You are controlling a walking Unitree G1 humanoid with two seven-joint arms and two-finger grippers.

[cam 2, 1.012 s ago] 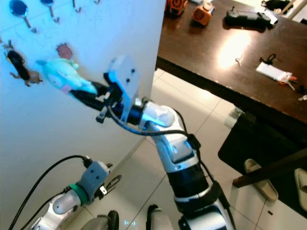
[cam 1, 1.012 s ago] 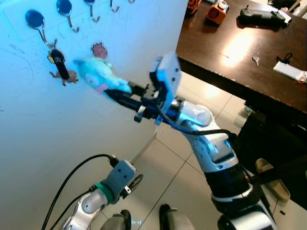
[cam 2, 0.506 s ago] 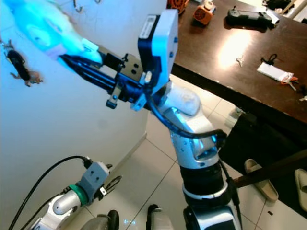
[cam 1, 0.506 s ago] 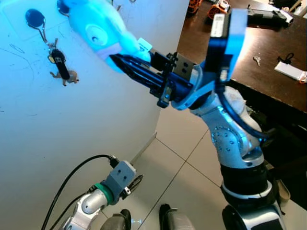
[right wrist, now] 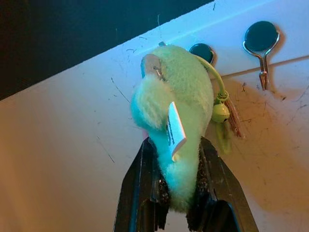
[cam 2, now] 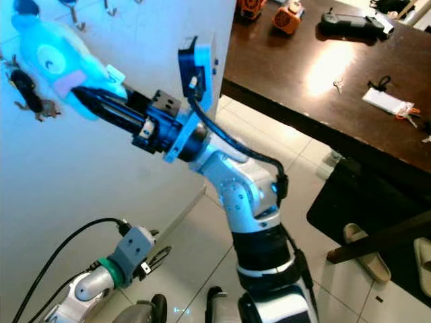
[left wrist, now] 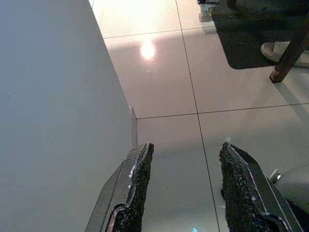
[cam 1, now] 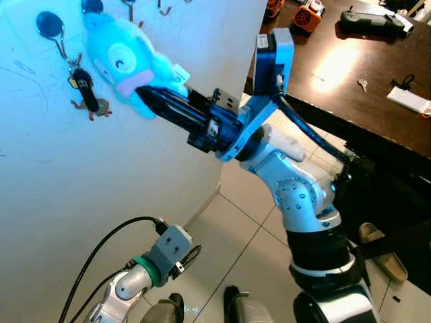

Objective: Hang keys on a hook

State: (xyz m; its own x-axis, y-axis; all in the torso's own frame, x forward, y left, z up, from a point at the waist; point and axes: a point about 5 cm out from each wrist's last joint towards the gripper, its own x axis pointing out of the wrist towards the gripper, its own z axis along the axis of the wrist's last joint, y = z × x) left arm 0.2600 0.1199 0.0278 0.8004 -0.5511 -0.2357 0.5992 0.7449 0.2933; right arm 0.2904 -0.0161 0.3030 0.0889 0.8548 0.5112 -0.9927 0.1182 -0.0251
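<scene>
Pale blue plush, a soft toy keychain (cam 1: 124, 64), was clamped between the long black fingers of the right gripper (cam 1: 151, 101), which was raised against the white wall (cam 1: 101, 188) just below the row of hooks. Furthest left on that row, a dark round-headed hook (cam 1: 50, 28) already carried a set of keys (cam 1: 82, 87) with a small brown charm, hanging just beside the toy. The next hook (cam 1: 91, 7) stood directly above the toy's head, and two bare wire hooks (cam 1: 161, 8) followed along the upper edge.

From the head views the toy showed its face, one round eye and a pink mouth, but whether it touched the wall could not be told. The right wrist view gave its back instead: a white label (right wrist: 175, 129), a thin green loop (right wrist: 215, 77) rising towards one dark hook head, and a small bell (right wrist: 220, 112) with what was probably a tassel dangling beside it. A second hook (right wrist: 261, 43) stood free nearby.

Low down, the left gripper (cam 1: 190, 257) hung by the wall's foot; its wrist view showed both fingers (left wrist: 137, 186) spread apart over pale floor tiles (left wrist: 164, 82). To the right stood a dark wooden table (cam 1: 337, 74) bearing orange objects (cam 1: 306, 17) and a black controller (cam 1: 370, 21), with a sandal (cam 1: 382, 249) on the floor below.
</scene>
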